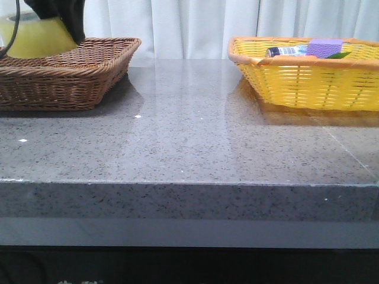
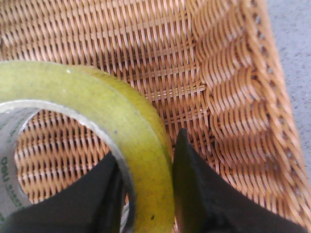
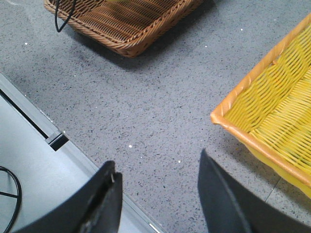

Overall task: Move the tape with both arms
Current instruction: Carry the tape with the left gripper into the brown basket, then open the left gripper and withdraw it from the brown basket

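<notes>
tape (image 2: pixel 141 145) pinched in left claw (image 2: pixel 146 194) over brown basket (image 2: pixel 233 97), right claw (image 3: pixel 158 194) agape

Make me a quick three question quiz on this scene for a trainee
1. True or false: the left gripper grips the tape with one finger inside the ring.
2. Which basket is the tape over? A) brown basket B) yellow basket
3. Fill in: the right gripper hangs ____ over the table.

Key: 1 true; 2 A; 3 open
</notes>
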